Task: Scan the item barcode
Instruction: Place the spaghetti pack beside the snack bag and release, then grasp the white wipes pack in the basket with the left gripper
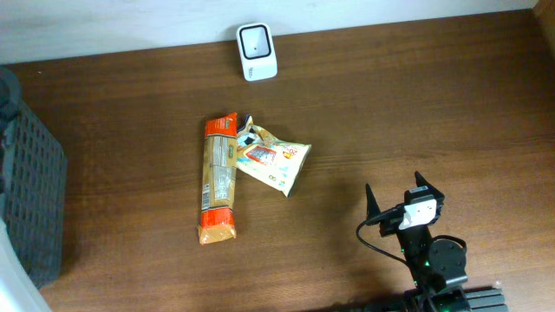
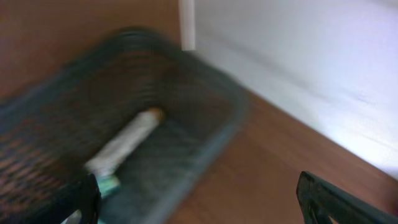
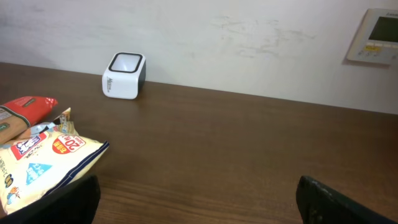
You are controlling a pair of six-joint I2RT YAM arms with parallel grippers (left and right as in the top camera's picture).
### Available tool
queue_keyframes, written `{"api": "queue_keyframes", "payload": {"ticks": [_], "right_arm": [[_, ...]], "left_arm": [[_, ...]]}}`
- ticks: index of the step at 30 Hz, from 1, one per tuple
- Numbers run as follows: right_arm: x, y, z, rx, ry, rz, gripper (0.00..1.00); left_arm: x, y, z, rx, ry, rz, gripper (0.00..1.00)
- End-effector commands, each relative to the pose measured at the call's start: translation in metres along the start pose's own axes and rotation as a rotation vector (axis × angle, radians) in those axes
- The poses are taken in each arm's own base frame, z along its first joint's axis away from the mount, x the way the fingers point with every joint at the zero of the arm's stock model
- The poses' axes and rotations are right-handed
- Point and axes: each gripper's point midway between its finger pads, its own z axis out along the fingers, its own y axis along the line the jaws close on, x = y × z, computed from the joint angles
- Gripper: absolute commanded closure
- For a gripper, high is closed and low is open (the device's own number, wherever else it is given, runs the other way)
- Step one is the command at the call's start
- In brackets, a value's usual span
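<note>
Table (image 1: 390, 104): pack (image 1: 218, 178) and bag (image 1: 273, 163) are being left apparently unscanned, one item (image 2: 124, 142) in basket (image 2: 211, 118); left claw (image 2: 205, 205), right claw (image 3: 205, 202) being held wide open, empty.

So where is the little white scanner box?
In the overhead view the barcode scanner stands at the table's far edge by the wall, beyond the orange-ended packet and the snack bag.

Even light; blurry left wrist view

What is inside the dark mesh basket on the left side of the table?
The basket holds one long pale packet, lying on its floor. The picture is blurred, so its label is unreadable, and anything beneath it is covered.
</note>
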Motion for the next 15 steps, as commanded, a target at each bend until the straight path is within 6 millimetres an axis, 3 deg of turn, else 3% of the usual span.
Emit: {"api": "queue_keyframes", "payload": {"ticks": [1,4,8,12,15], "right_arm": [[0.003,-0.001,0.0,0.003,0.004,-0.003,0.01],[0.003,-0.001,0.0,0.003,0.004,-0.003,0.02],[0.003,-0.001,0.0,0.003,0.004,-0.003,0.01],[0.003,-0.001,0.0,0.003,0.004,-0.003,0.01],[0.003,-0.001,0.0,0.003,0.004,-0.003,0.01]], "left_arm": [[0.011,0.051,0.042,-0.252,0.031,-0.057,0.0],[0.032,0.065,0.091,-0.302,0.093,0.009,0.01],[0.066,0.086,0.142,-0.347,0.186,0.089,0.01],[0.092,0.114,0.183,-0.371,0.271,0.107,0.01],[0.106,0.123,0.21,-0.293,0.319,0.141,0.01]]}}
